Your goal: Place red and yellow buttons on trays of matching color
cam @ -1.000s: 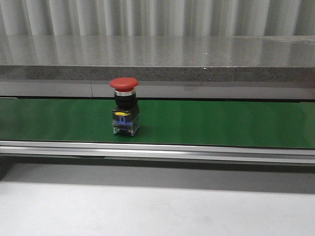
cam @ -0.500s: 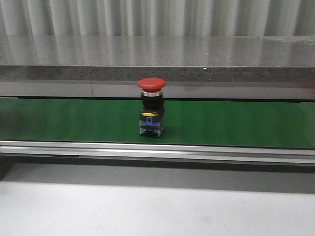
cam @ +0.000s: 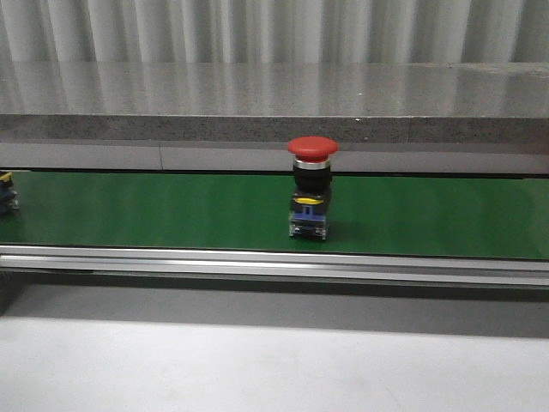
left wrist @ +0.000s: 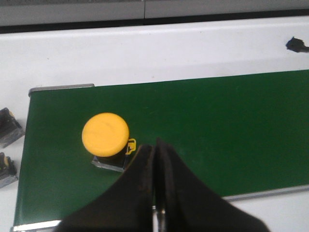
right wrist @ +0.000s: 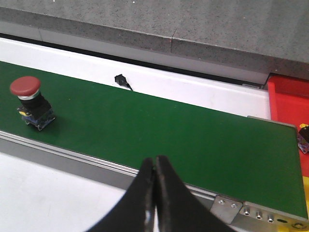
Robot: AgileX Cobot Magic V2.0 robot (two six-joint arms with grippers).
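The red button stands upright near the middle of the green belt, the yellow button stands near the belt's left end, and both the left hand and the right hand hang above the belt clenched and empty. If the belt is running, a late grab could miss a button or clip its wide cap and tip it. The red tray sits off the belt's right end.
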